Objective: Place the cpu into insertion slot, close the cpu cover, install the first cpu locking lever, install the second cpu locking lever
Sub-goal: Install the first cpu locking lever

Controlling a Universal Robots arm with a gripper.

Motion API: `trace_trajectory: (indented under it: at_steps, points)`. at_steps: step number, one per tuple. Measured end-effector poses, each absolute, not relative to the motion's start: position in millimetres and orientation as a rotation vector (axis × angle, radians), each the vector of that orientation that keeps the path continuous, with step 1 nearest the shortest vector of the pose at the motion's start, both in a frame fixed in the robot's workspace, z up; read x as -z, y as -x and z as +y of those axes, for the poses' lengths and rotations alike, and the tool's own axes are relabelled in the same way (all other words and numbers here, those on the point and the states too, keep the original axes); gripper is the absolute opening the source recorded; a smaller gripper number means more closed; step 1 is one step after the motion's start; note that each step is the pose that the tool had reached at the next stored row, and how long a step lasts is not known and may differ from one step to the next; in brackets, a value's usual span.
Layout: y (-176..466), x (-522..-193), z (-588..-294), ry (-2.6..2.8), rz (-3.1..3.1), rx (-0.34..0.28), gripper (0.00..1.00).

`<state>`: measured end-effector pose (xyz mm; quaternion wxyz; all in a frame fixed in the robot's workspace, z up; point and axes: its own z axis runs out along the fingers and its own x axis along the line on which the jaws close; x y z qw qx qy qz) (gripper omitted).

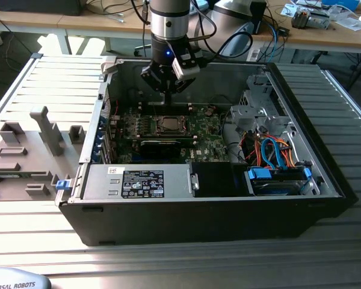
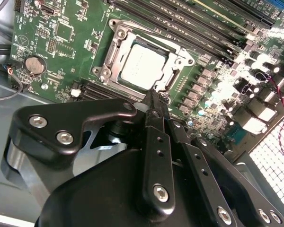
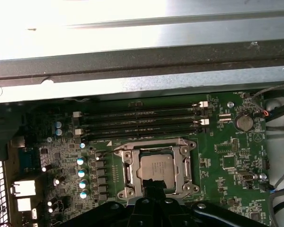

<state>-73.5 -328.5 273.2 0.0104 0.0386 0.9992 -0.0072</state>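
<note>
1 careful press suits this step: the black tool (image 2: pixel 154 101), its fingers together and holding nothing, sits at the edge of the silvery square cpu cover (image 2: pixel 144 64) lying over the dull silver-grey cpu (image 2: pixel 142 66) seated in the metal-bordered insertion slot (image 3: pixel 157 168).

You have the cpu (image 3: pixel 155 169) seated in the insertion slot (image 3: pixel 128 172) on the green circuit board (image 3: pixel 227 156), the cpu cover (image 3: pixel 186 166) framing it. The tool (image 3: pixel 154 188) sits at the socket's near edge, a little above the frame. Memory slots (image 3: pixel 142 124) run beside the socket.
</note>
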Motion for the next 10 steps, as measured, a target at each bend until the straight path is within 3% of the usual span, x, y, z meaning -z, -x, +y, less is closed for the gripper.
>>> trace_trajectory:
  at_steps: [10]
  points:
    - [75.4, -273.0, -328.5, -0.12, 3.118, 0.022, 0.11]
